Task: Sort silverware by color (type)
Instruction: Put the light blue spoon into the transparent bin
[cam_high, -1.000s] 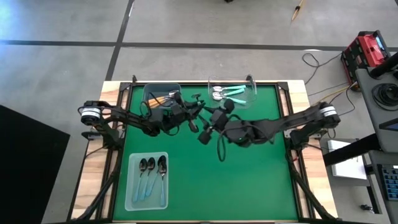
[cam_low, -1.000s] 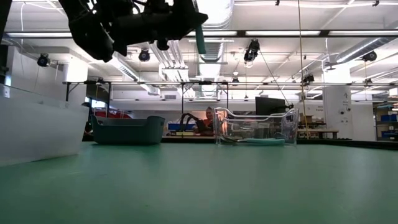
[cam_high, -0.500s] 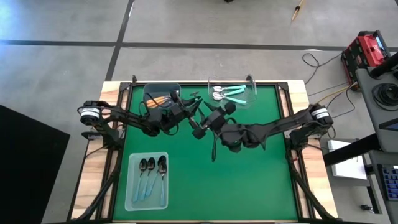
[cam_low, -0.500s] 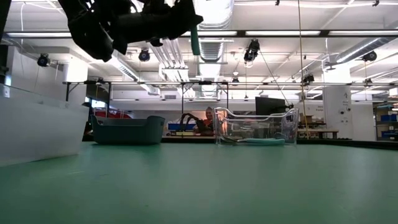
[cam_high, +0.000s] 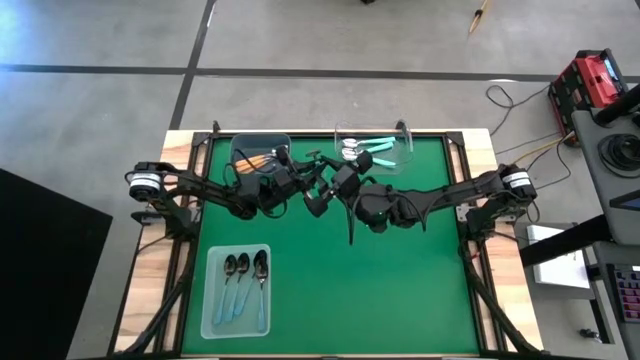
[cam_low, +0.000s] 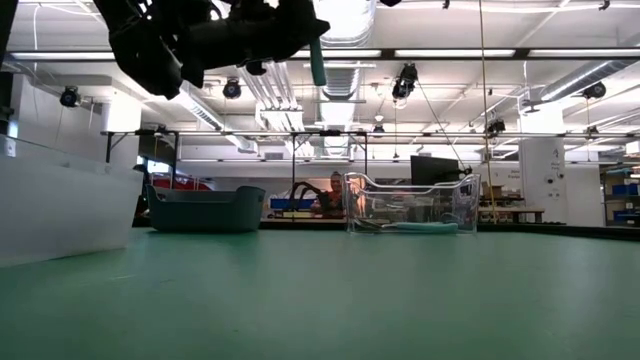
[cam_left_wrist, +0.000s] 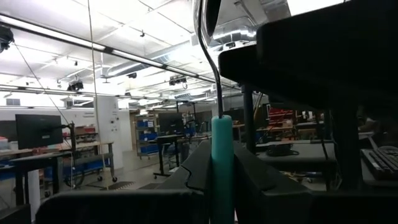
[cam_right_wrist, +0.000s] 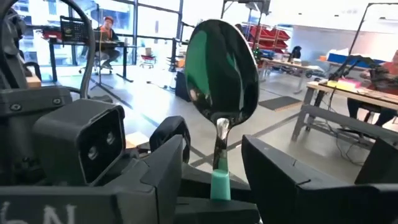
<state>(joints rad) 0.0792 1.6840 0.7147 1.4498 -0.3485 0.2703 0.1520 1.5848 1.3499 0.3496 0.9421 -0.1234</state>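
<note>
- The teal-handled spoon is up in the air over the middle back of the green mat, between the two grippers and just short of the clear tray.
- My left gripper is clamped on the teal handle. In its wrist view the handle stands straight up between the fingers.
- My right gripper faces it with its jaws spread either side of the spoon's neck. I see a gap on both sides, so it is not gripping yet.
- I judge the spoon light and rigid, so nothing will bend or break. The polished bowl and thin metal neck look slippery and narrow for the pads.
- The teal sleeve is thicker and probably grippier, so that is where I would take hold. The free stretch just above the left fingers is short, so the right jaws must close squarely or the spoon may twist.
- The low view shows the spoon high above the mat, with plenty of air beneath it.
- The clear tray already holds other teal-handled spoons, and its raised walls and handles need clearing from above.
- The dark bin with the orange-handled spoons sits right beside the left arm, so I would avoid swinging that way.
- The pale tray of dark spoons at the front left is well apart from the arms.
</note>
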